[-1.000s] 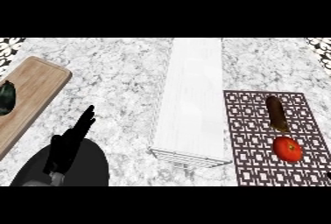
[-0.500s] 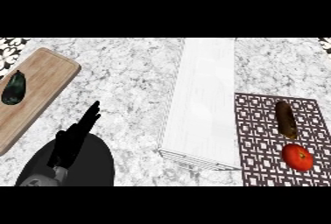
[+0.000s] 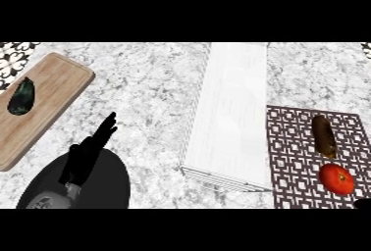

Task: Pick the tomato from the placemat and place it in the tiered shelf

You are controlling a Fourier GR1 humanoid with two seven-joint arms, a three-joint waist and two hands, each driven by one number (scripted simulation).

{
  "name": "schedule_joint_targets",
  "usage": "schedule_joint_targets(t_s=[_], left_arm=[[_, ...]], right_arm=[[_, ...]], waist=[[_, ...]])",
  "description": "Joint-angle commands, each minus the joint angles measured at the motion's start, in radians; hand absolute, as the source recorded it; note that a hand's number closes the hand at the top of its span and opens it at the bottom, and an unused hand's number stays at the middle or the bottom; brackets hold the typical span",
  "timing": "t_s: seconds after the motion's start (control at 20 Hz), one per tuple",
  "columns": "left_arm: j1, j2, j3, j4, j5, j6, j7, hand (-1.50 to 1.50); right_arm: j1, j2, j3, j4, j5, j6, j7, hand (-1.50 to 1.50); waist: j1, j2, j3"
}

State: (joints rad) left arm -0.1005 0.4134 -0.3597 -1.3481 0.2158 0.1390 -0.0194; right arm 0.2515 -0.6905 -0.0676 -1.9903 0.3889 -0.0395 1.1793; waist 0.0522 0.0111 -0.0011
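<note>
— Tomato [image 3: 337, 178] first: where do you see it?

— On the patterned placemat [image 3: 290, 147], at the view's lower right; just above it lies a brown oblong vegetable [image 3: 324, 136], near but apart; the white tiered shelf [image 3: 232, 112] stands just left of the mat.

— Which hand do you send?

— Your right one, I judge; only a dark tip of the right hand [image 3: 361, 203] shows at the lower right corner, just below and right of the tomato; whether its fingers are spread or curled you cannot tell.

— And the left?

— The left hand [image 3: 91, 149] sits well apart, across the shelf, fingers straight and pressed together, holding nothing; beyond it, a wooden cutting board [image 3: 54, 83] carries a dark green vegetable [image 3: 22, 96].

— Long axis?

— None; the tomato is round.
</note>
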Motion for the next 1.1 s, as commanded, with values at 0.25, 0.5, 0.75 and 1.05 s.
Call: schedule_joint_targets(t_s=[0.25, 0.5, 0.75, 1.05], left_arm=[[0.029, -0.009, 0.002, -0.008, -0.017, 0.013, 0.017, 0.0], [0.03, 0.028, 0.048, -0.01, 0.012, -0.017, 0.04, 0.0], [0.024, 0.004, 0.041, 0.021, -0.011, -0.011, 0.019, 0.0], [-0.026, -0.019, 0.054, -0.008, -0.007, 0.009, 0.09, 0.0]], right_arm=[[-0.245, 0.103, 0.097, 0.185, -0.005, 0.118, 0.307, -1.5], [-0.3, 0.167, 0.103, 0.284, 0.067, 0.11, 0.308, -1.5], [-0.329, 0.19, 0.103, 0.327, 0.148, 0.156, 0.308, -1.5], [-0.336, 0.258, 0.126, 0.366, 0.237, 0.206, 0.308, -1.5]], waist=[[-0.008, -0.003, -0.002], [-0.02, -0.006, -0.002], [-0.04, -0.007, -0.002], [-0.05, -0.009, -0.002]])
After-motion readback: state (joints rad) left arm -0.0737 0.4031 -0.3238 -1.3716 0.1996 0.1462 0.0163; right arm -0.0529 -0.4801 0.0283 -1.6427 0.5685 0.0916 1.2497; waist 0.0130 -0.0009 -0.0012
